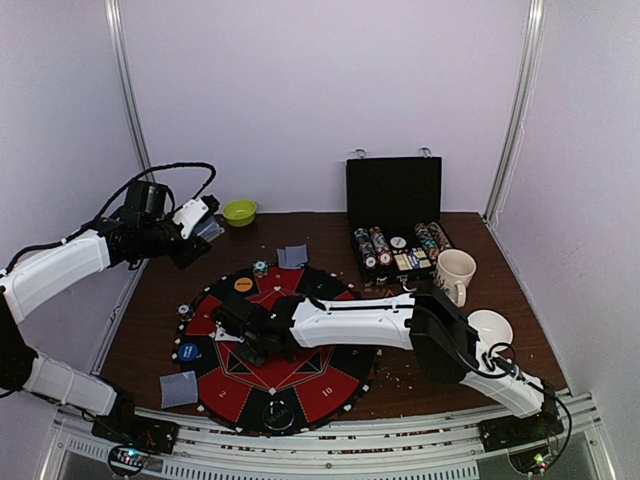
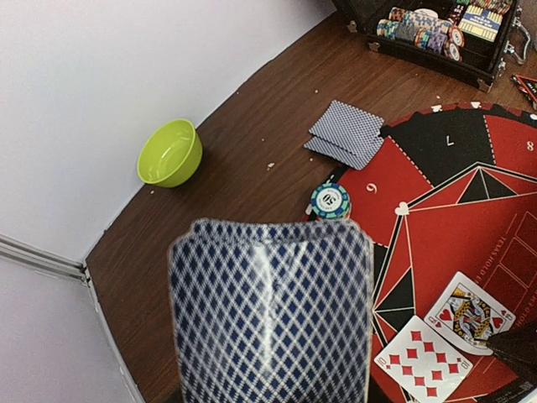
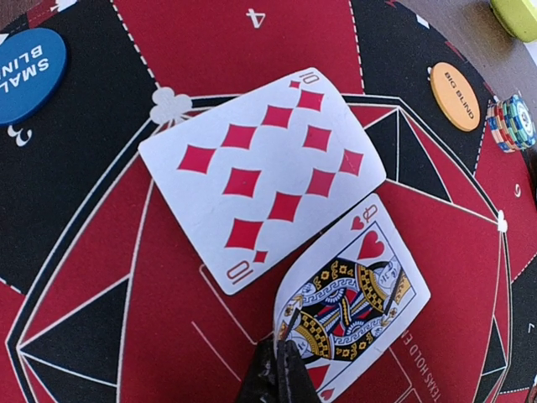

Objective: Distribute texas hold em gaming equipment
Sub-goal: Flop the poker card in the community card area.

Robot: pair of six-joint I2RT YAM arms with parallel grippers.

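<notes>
My left gripper (image 1: pixel 203 226) hangs above the table's far left and is shut on a deck of blue-backed cards (image 2: pixel 270 311), which hides its fingers. My right gripper (image 3: pixel 284 357) is low over the round red-black mat (image 1: pixel 300 375), shut on the near corner of the queen of hearts (image 3: pixel 357 290), whose near end curls up. The ten of diamonds (image 3: pixel 260 172) lies face up beside it. A blue "small blind" disc (image 3: pixel 29 71), an orange "big blind" disc (image 3: pixel 455 96) and a striped chip stack (image 3: pixel 512 124) sit on the mat's rim. Face-down card piles lie at the back (image 2: pixel 346 133) and front left (image 1: pixel 178 388).
An open black case (image 1: pixel 395 190) with rows of chips stands at the back right. A white mug (image 1: pixel 455 272) and a white dish (image 1: pixel 490 328) are to the right of the mat. A green bowl (image 1: pixel 238 211) sits by the back wall.
</notes>
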